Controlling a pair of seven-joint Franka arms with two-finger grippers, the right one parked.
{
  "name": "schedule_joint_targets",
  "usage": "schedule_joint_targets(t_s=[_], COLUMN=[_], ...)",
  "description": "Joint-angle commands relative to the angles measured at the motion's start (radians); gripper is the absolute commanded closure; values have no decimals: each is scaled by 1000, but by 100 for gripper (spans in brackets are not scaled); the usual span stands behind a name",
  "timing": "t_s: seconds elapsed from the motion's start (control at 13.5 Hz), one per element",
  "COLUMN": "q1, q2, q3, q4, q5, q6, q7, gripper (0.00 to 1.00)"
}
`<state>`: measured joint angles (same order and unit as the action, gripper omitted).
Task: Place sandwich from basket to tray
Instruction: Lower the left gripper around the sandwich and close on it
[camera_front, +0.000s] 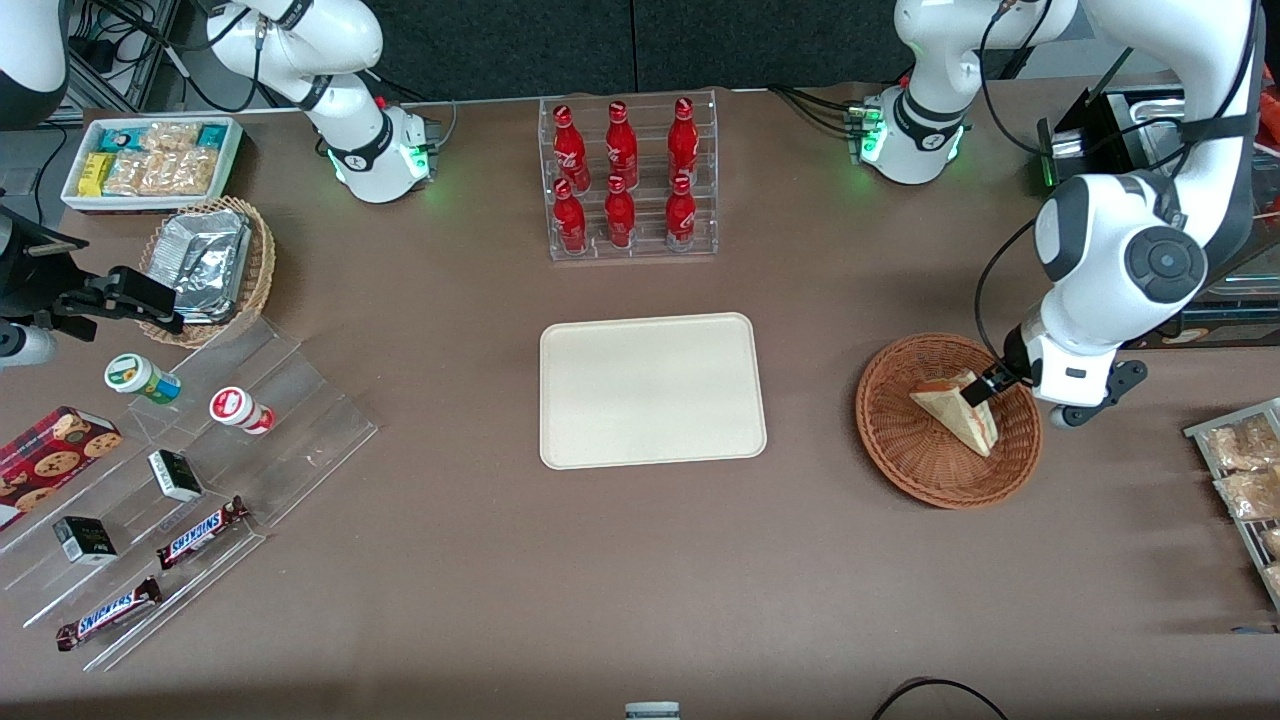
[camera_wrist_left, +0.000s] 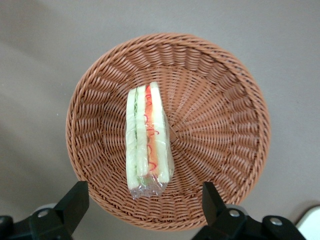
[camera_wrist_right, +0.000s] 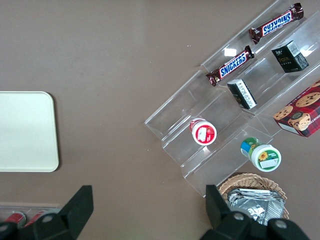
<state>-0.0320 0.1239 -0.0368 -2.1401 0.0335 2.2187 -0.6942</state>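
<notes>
The wrist view shows the end effector (camera_wrist_left: 140, 207) spread open above the sandwich (camera_wrist_left: 147, 140), lying mid-basket (camera_wrist_left: 225, 90). The front view adds the tray (camera_front: 652, 390), well apart across bare worktop (camera_front: 810, 520).

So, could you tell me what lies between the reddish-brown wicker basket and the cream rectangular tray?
Only bare brown tabletop separates basket from tray, per the front view; the open hand hovers over the sandwich.

Left arm bent at the elbow, wrist angled down over the working arm's end of the table. Black two-finger gripper (camera_wrist_left: 142, 200) hangs low, fingers (camera_wrist_left: 75, 200) spread wide apart, nothing between them. Gripper (camera_front: 990, 385) not gripping anything.
</notes>
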Motion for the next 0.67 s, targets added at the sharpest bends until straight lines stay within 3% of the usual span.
schedule_joint_targets(t_s=[0.0,0.59], q1=[3,6], q2=[29,106], q3=[0,0], q4=[-9,-63], q5=[-9,-11], q6=[33,173], q7=[-66,-145], gripper=[0,0])
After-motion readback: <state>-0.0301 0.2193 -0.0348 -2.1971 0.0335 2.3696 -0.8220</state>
